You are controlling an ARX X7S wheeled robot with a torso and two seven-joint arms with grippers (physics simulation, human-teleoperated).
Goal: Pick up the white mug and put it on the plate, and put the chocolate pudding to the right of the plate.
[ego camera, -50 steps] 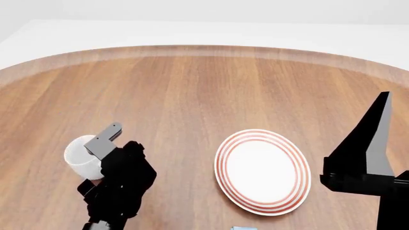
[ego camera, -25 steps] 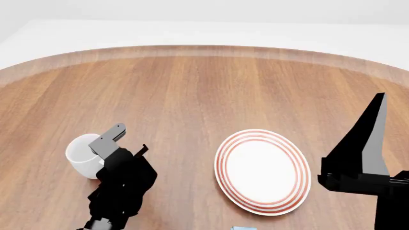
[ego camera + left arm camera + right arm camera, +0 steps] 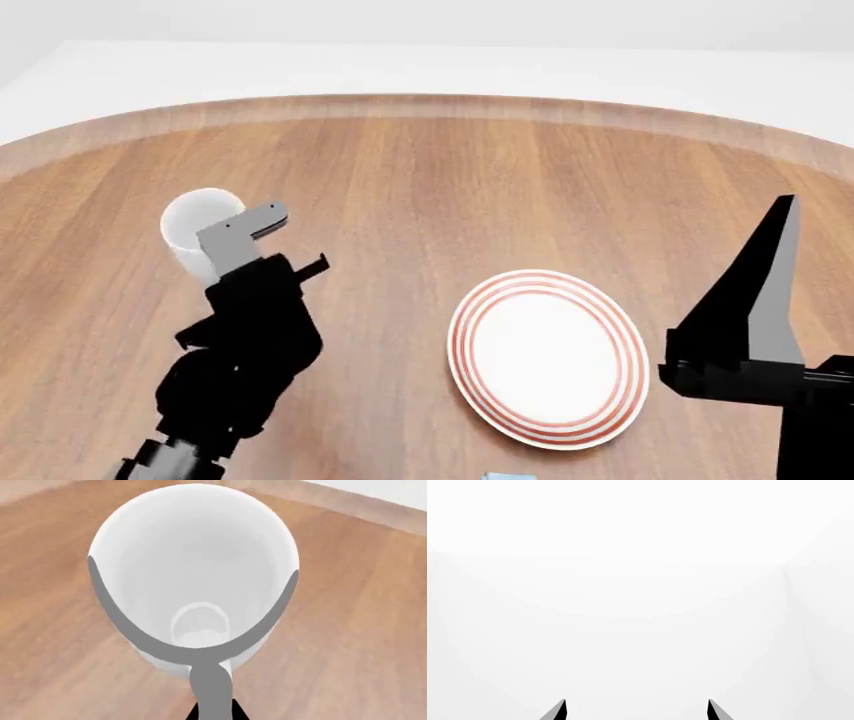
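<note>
Head view, nearest edge first: a sliver of the small light-blue chocolate pudding box (image 3: 509, 477) peeks in at the bottom of the frame, just in front of the round white plate with red rings (image 3: 549, 357), so judged from here it is not yet to the plate's right. The plate is bare. At the near right, the right gripper (image 3: 781, 300) is raised with its dark fingers pointing upward, holding nothing; in its own wrist camera two fingertips stand apart against blank white, so it is spread and free.

Farther left, the left gripper (image 3: 238, 236) is clenched on the glossy white ceramic mug (image 3: 198, 228), which seems to be lifted off the round wooden table (image 3: 441, 180), well apart from the plate. The left wrist camera shows two dark fingertips close together at the mug's (image 3: 193, 545) near side, gripping the rim.

So the mug appears grasped but not yet delivered; carrying it across to the plate, then moving the pudding, remain.
</note>
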